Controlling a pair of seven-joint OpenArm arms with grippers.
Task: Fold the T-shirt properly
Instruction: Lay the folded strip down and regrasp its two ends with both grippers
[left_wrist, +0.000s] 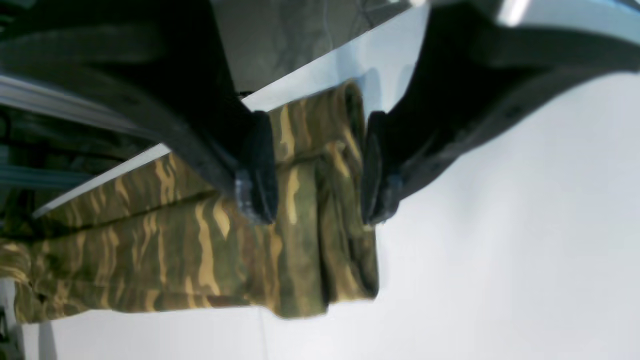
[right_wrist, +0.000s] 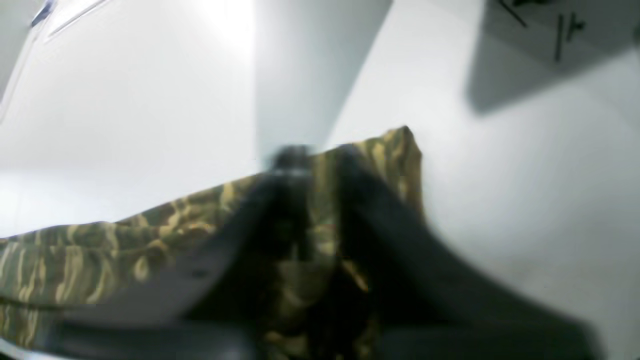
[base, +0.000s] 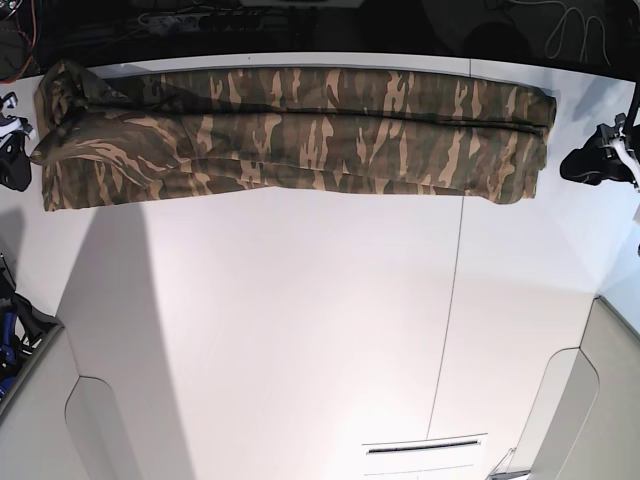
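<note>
Looking along the top of the frame, we see the T-shirt (base: 300, 135) as a long folded band on the white surface (base: 300, 330), our left gripper (left_wrist: 317, 170) with jaws apart in the air near one end, our right gripper (right_wrist: 310, 210) empty near the other, so one-sided lifting could spill the folds.

Blurred right hand (right_wrist: 320, 165) near T-shirt (right_wrist: 100, 255) edge, white table (right_wrist: 500, 200).

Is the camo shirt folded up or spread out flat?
Folded. The T-shirt lies as a long narrow band across the far side of the table, with layered lengthwise creases and stacked edges at its end in the left wrist view.
</note>
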